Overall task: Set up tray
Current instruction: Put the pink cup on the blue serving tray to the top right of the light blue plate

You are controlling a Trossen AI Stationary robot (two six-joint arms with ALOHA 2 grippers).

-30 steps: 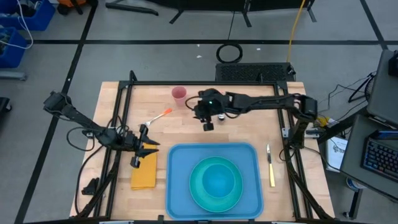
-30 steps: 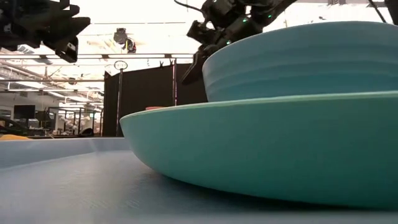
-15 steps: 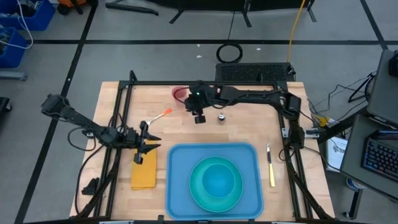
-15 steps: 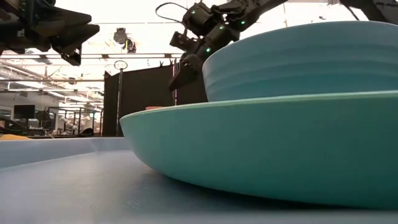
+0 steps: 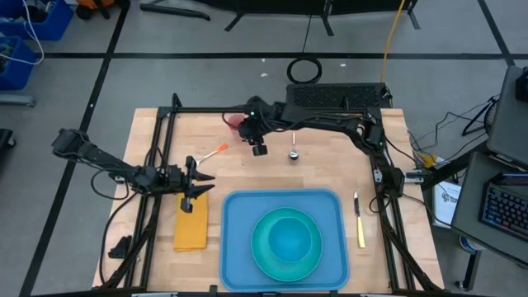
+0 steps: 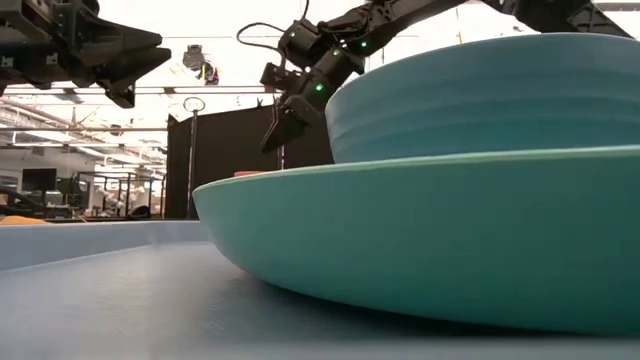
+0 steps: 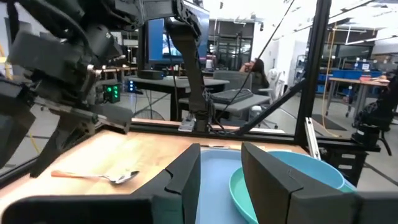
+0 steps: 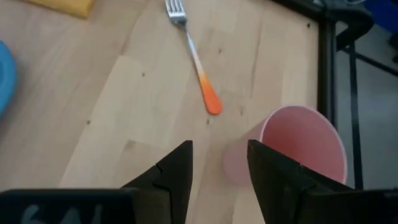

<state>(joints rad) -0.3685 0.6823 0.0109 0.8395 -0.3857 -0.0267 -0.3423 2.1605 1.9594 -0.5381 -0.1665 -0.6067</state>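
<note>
The tray [image 5: 281, 241] is lying flat at the near edge of the surface [image 5: 322, 169], midway across it, carrying a teal plate [image 5: 286, 241] with a teal bowl [image 5: 289, 239] nested on top. Seen from above, the tray is close to square, its slightly longer axis running from left to right, with its sides squared to the surface's edges.

Just left of the tray, a yellow napkin [image 5: 190, 226] is lying on the wood, and the left tool [image 5: 189, 186] is hovering over the napkin's far end with its fingers spread and nothing between them. On the tray's right, a yellow-handled knife [image 5: 359, 221] is resting parallel to its side.

Farther back, an orange-handled fork [image 5: 212, 153] is lying diagonally, and a spoon [image 5: 293, 148] sits near the middle of the surface.

At the far edge, the right tool [image 8: 219, 163] is reaching toward a pink cup [image 8: 298, 152], fingers apart and empty, the cup just beyond one fingertip and off to that side rather than between them. From this tool the tray lies straight back toward the near edge, well apart. The left tool is much the nearer of the two to the tray, though the right one is probably the one about to fetch the cup.
</note>
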